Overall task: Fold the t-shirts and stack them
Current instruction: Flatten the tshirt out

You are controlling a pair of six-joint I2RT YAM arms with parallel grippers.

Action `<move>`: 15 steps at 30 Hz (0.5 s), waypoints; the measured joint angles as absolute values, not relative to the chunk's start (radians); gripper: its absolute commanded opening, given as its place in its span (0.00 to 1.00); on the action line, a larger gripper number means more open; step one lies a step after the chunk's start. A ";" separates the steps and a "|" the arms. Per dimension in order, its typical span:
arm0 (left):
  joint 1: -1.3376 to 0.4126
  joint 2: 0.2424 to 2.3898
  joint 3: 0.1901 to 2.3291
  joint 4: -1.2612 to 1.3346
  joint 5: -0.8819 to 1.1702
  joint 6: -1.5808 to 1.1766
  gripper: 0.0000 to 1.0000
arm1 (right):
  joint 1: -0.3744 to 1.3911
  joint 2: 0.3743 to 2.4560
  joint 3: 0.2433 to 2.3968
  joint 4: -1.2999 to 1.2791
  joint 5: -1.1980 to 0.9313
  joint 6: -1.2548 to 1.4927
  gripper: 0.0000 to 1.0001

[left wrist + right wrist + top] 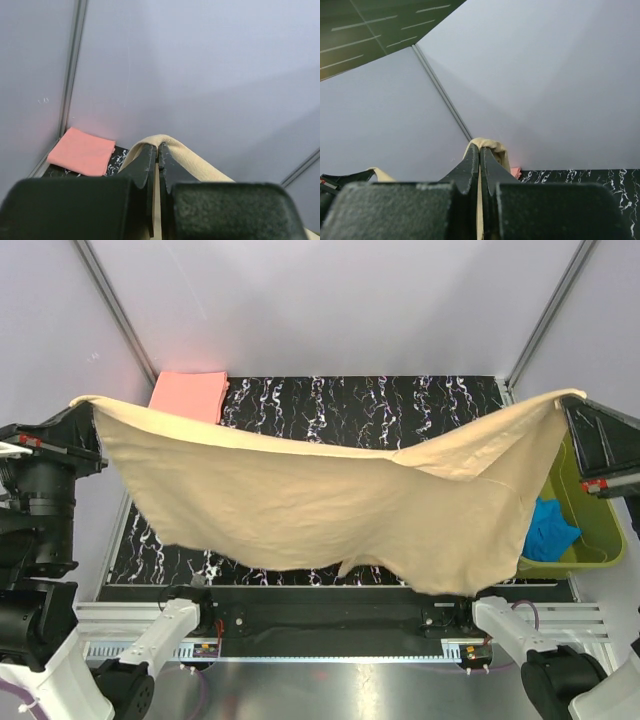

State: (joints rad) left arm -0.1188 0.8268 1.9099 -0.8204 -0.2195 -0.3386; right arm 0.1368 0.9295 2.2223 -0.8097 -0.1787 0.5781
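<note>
While both jaws pinch the tan t-shirt (300, 500) aloft, pale walls (330, 300) enclose the black marbled table (400, 410).

- We take this for a robotics lab test cell.
- We see plain pale panel walls (330, 300), joined by metal corner struts (112, 305), enclosing a black marbled table (400, 405).
- We see robot arm bases (168, 630) bolted to a metal rail (330, 652) at its near edge.
- On the table we find just a folded salmon-pink t-shirt (188, 395) and an olive-green basket (600, 530).

Pale grey walls (330, 300) (metal-framed corners) enclose a black marbled table (400, 410).
</note>
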 measured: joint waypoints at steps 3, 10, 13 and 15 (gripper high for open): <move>-0.126 0.836 1.906 -0.818 -0.248 -0.329 0.00 | 0.137 0.954 2.199 -0.793 -0.177 0.592 0.00; -0.128 0.952 1.715 -0.769 -0.311 -0.313 0.00 | 0.138 1.098 1.996 -0.638 -0.174 0.652 0.00; -0.124 1.028 1.569 -0.736 -0.320 -0.314 0.00 | 0.138 1.203 1.876 -0.548 -0.167 0.665 0.00; -0.111 1.090 1.440 -0.687 -0.314 -0.314 0.01 | 0.138 1.296 1.782 -0.497 -0.161 0.671 0.00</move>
State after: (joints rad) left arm -0.1108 1.0897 1.4403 -0.6872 -0.3141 -0.3141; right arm 0.1375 1.2964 1.7824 -0.4973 -0.1612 0.6708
